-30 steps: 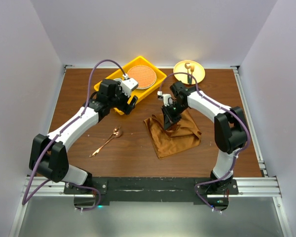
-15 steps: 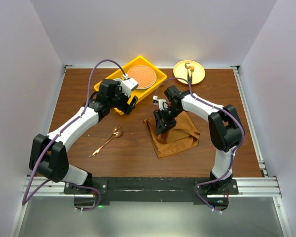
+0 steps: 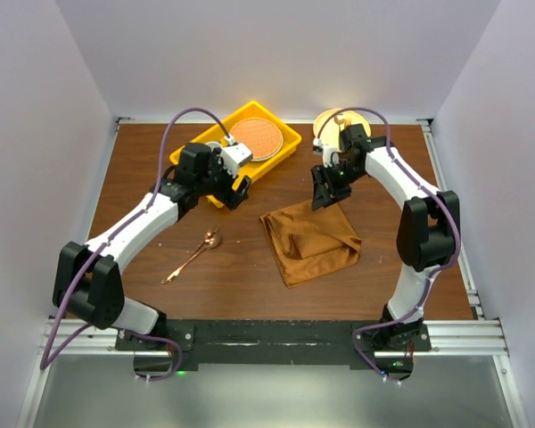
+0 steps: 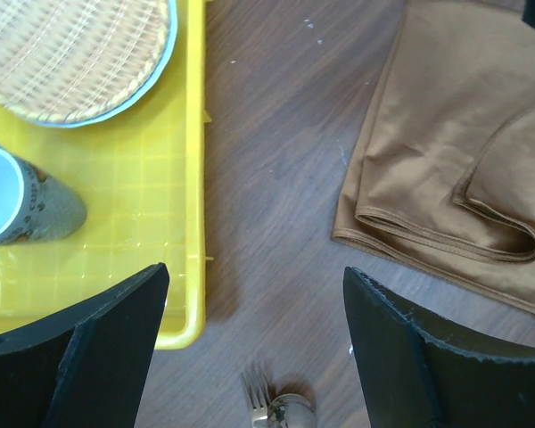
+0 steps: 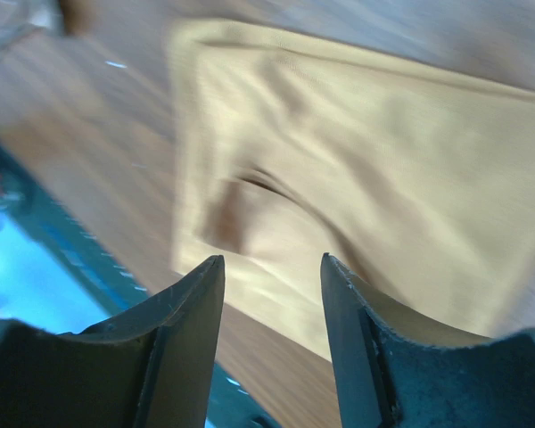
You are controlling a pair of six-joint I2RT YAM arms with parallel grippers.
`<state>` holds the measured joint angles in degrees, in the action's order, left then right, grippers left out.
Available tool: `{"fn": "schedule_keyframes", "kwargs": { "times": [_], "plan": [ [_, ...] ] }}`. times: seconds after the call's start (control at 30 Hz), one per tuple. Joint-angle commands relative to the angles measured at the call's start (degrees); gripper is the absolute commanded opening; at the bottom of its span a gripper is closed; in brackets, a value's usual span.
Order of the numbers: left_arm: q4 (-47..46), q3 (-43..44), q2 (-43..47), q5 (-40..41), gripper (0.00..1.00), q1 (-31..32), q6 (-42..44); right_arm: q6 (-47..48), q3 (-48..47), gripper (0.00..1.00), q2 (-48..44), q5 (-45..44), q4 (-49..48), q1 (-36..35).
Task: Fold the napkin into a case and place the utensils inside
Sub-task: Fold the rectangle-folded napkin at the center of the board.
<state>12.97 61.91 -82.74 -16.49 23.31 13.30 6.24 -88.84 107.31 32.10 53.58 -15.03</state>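
Right gripper (image 3: 325, 191) has let go of napkin (image 3: 310, 239) and risen toward far side; jaws now parted, nothing between. Napkin lies folded mid-table, fold step likely done or pausing. Left gripper (image 3: 235, 191) spread wide, empty, beside yellow tray (image 3: 283, 135). Copper spoon (image 3: 196, 254) on table, well left of napkin, not yet tucked in.

Plain rust-brown napkin (image 3: 310, 242) just under the black right pincer (image 3: 325, 192). Beside the black left pincer (image 3: 235, 191), a bright yellow gridded tray (image 3: 281, 143) holds a tan woven plate (image 3: 255, 140), blue-rimmed. Copper spoon (image 3: 196, 254) in front of it; dark brown wood-grain table (image 3: 143, 178).
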Motion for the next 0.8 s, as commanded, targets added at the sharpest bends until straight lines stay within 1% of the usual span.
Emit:
{"fn": "schedule_keyframes", "kwargs": {
  "times": [0.0, 0.1, 0.2, 0.23, 0.27, 0.33, 0.37, 0.43, 0.53, 0.63, 0.77],
  "plan": [
    [0.38, 1.81, -1.1, -6.0, 0.84, -0.37, 2.96, 10.97, -2.65, 0.54, 1.5, -3.36, 7.93, -0.71],
    [2.05, 3.3, -2.95, -9.25, 0.83, -0.28, 2.96, 12.48, -2.48, 0.56, 2.03, -2.66, 8.82, -0.71],
    [3.28, 3.48, -4.01, -12.59, 0.79, -0.2, 2.09, 13.18, -1.87, 0.56, 2.64, -3.62, 8.73, -0.79],
    [3.98, 3.39, -4.1, -13.99, 0.77, -0.02, 1.65, 13.36, -0.91, 0.56, 2.64, -4.23, 8.65, -0.79],
    [4.16, 3.13, -4.62, -16.7, 0.75, 0.33, 0.42, 13.62, -0.46, 0.56, 2.21, -5.45, 8.12, -0.62],
    [3.65, 2.78, -5.5, -18.39, 0.72, 2.52, -1.34, 14.5, 0.94, 0.56, 1.68, -6.34, 7.85, -0.53],
    [2.94, 2.17, -5.85, -18.66, 0.71, 4.18, -4.65, 15.02, 1.21, 0.55, 1.42, -6.69, 8.03, -0.36],
    [0.75, 1.9, -7.77, -20.5, 0.69, 5.69, -8.27, 15.55, 2.0, 0.55, 1.33, -6.96, 8.9, 0.08],
    [-2.24, 1.99, -10.5, -21.47, 0.68, 8.15, -17.83, 16.35, 3.14, 0.55, 0.8, -7.84, 9.26, 0.7],
    [-4.71, 2.16, -12.7, -21.74, 0.69, 9.65, -22.07, 17.14, 4.28, 0.56, 0.45, -8.54, 9.79, 0.79],
    [-6.11, 2.34, -14.38, -20.25, 0.69, 11.49, -23.67, 18.45, 6.83, 0.56, -0.61, -10.12, 8.64, 0.88]
  ]
}}
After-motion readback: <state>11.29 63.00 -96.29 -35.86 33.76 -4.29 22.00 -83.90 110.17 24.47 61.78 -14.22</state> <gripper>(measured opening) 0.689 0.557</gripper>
